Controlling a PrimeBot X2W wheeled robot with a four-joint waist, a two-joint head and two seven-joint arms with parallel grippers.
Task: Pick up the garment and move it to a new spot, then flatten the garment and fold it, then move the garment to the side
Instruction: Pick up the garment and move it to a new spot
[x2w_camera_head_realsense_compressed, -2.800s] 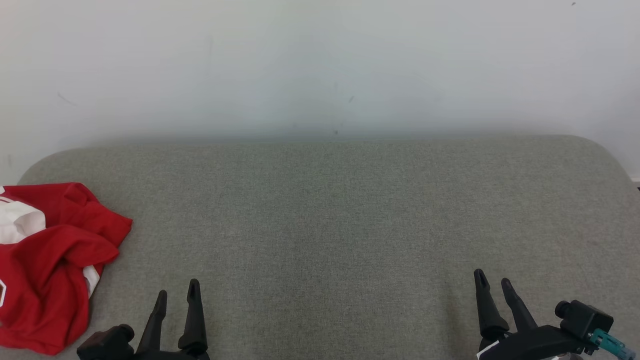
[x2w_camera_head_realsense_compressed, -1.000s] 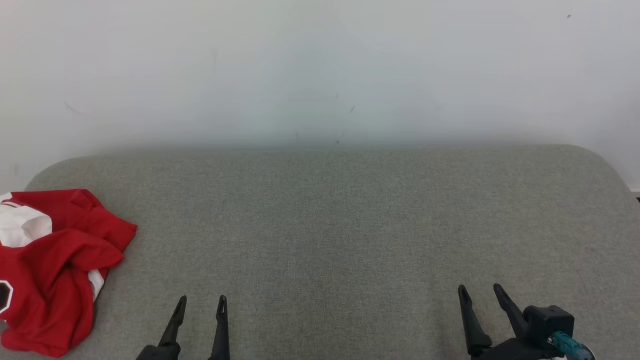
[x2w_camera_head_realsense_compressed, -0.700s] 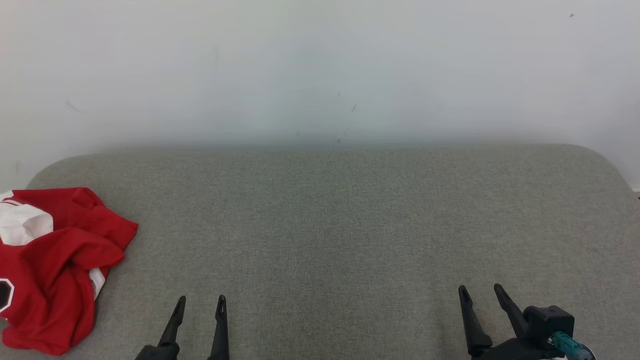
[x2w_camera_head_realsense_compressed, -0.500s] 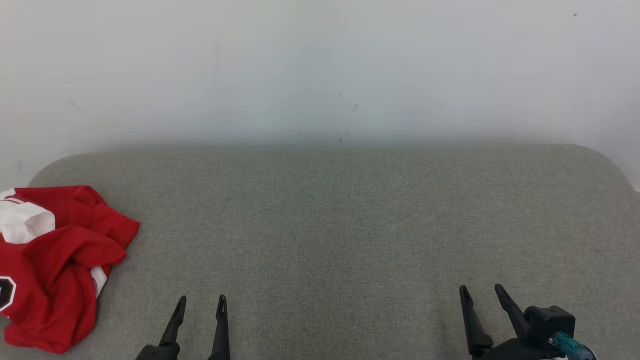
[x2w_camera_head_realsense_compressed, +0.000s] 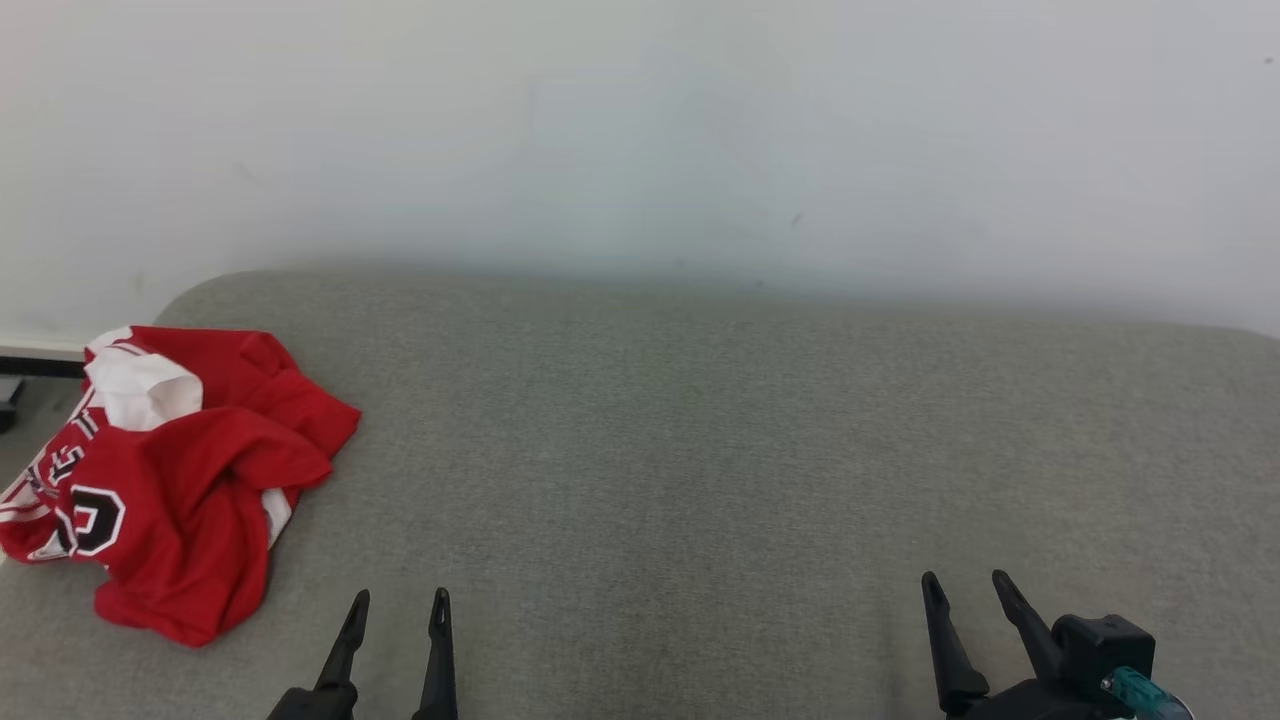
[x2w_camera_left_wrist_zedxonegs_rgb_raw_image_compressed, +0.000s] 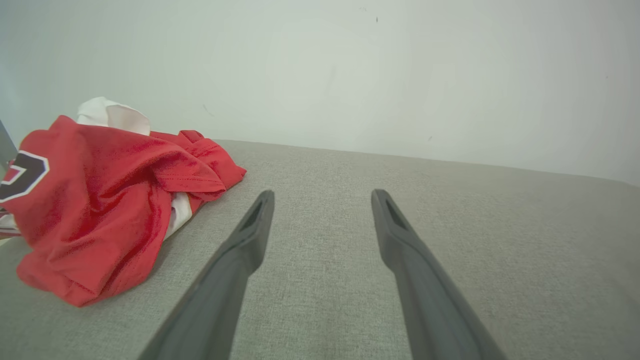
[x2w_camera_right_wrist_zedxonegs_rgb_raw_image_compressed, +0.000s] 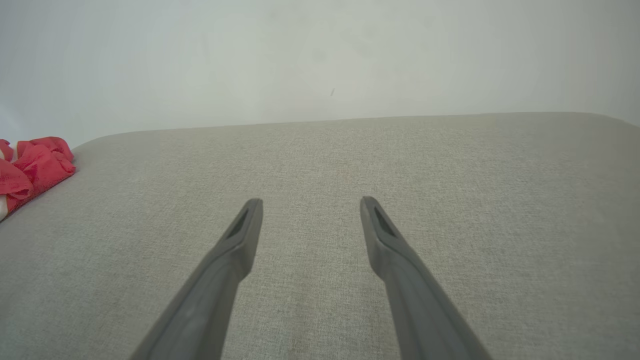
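View swung left, red garment (x2w_camera_head_realsense_compressed: 190, 500) crumpled on grey cushion (x2w_camera_head_realsense_compressed: 700, 450)

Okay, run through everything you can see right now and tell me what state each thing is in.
red garment: crumpled in a heap, unfolded, lying at the left end of the cushion, not held.
left gripper: open, empty, apart from the garment.
right gripper: open, empty, above bare fabric.
grey cushion: flat, carrying the garment.
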